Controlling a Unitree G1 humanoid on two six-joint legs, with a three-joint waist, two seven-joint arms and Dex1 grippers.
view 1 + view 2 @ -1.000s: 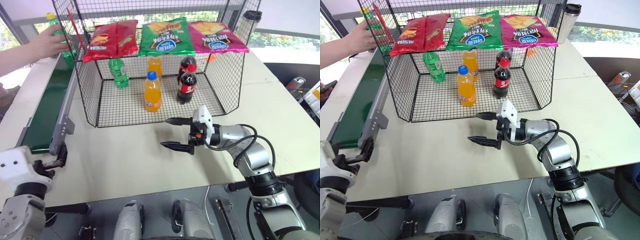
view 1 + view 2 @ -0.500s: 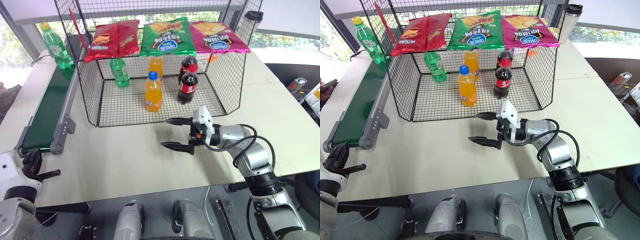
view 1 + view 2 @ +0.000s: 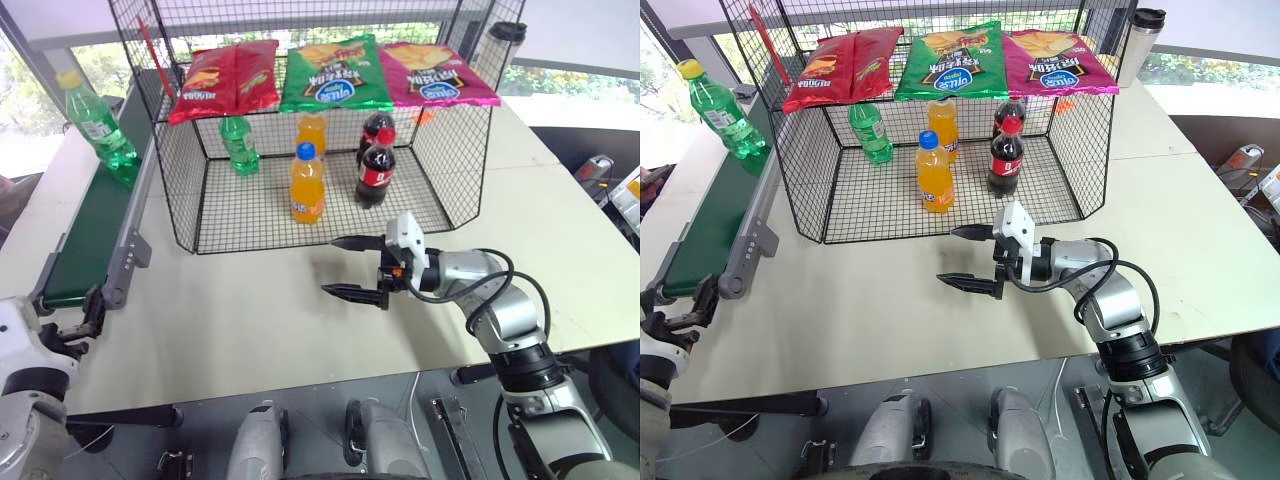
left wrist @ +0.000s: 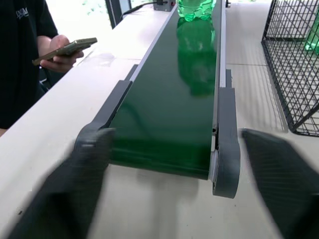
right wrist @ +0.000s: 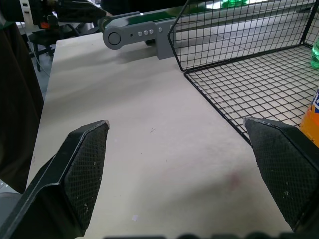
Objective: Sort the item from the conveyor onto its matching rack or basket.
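**At the belt's near end: wait for the bottle, then take it by the body**

At the near end of the conveyor [image 3: 90, 225], the left gripper [image 4: 184, 184] sits level and aimed straight up the belt, its two black fingers spread wide, one outside each grey rail, with nothing between them. In the head views it hangs just off the belt's end, low at the table edge [image 3: 685, 312]. That looks like a good receiving pose. The sensible course is to hold this line and let the item come within reach instead of chasing it, then close on the lower body of the bottle, below the label, so the yellow cap stays upright and the light plastic does not tip.

Toward the middle of the table, the right gripper [image 3: 352, 267] hovers level over the bare tabletop, pointing across toward the belt, fingers parted and empty, just in front of the basket's open side.

Beyond it stands the wire basket [image 3: 180, 215], with a green-capped green bottle [image 3: 237, 143], orange sodas [image 3: 305, 184] and colas [image 3: 375, 170] on its grid floor.

Farthest off, the green bottle with the yellow cap [image 3: 97, 120] stands upright on the belt's far stretch, well apart from both grippers. Its likely place is beside the green bottle in the basket's left rear.
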